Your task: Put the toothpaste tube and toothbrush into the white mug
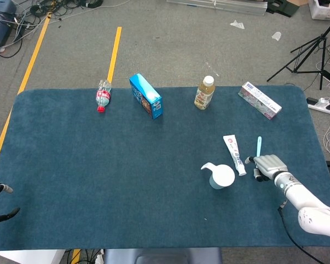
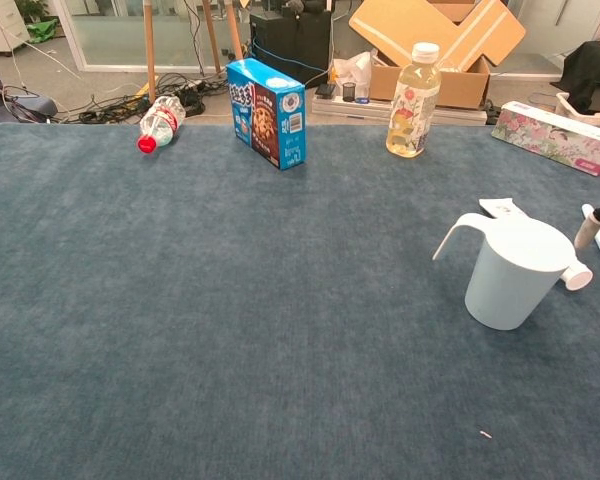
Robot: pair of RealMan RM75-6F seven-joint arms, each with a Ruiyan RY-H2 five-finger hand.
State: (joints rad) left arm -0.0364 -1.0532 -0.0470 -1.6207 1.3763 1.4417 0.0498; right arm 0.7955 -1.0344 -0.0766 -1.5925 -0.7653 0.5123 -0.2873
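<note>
Right hand (image 1: 270, 165) over toothbrush (image 1: 258, 145), seemingly grasping it, beside white mug (image 1: 222, 177), toothpaste tube (image 1: 234, 154)

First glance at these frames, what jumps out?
The right hand is down on the blue table at the near right, over the lower end of the light-blue toothbrush, with the toothpaste tube and white mug just to its left. Along the far edge stand a blue snack box and a juice bottle.
</note>
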